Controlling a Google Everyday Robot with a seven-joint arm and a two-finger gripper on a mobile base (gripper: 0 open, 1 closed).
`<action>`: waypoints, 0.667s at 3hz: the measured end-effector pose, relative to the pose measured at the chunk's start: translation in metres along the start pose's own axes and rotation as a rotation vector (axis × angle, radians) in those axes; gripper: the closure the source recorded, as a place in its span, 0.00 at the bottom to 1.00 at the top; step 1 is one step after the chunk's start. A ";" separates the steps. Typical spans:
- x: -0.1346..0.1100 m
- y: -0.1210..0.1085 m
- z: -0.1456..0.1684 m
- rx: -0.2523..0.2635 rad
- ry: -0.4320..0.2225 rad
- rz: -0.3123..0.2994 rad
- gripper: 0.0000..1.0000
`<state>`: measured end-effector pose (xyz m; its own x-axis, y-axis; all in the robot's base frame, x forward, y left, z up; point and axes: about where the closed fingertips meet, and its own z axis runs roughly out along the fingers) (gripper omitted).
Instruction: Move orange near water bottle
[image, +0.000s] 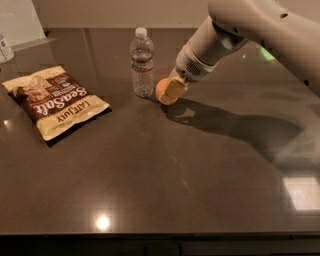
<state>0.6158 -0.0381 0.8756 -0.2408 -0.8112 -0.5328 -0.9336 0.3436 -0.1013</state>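
The orange (161, 89) is just right of the water bottle (142, 62), close above or on the dark tabletop (190, 170); I cannot tell which. The clear bottle stands upright with its white cap and a thin red label band. My gripper (170, 91) reaches down from the upper right on the white arm (250, 25). Its yellowish fingers (175, 89) are opening at the orange and cover its right side. A small gap shows between the orange and the bottle.
A brown-and-cream chip bag (55, 100) lies flat at the left. A small white container (4, 47) stands at the far left edge. The arm's shadow falls across the table's right side. The table's front edge runs along the bottom.
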 end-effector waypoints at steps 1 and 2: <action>0.001 -0.007 0.009 0.006 -0.001 0.006 0.37; -0.001 -0.012 0.015 0.006 -0.004 0.005 0.14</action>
<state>0.6307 -0.0345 0.8650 -0.2444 -0.8078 -0.5364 -0.9308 0.3505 -0.1039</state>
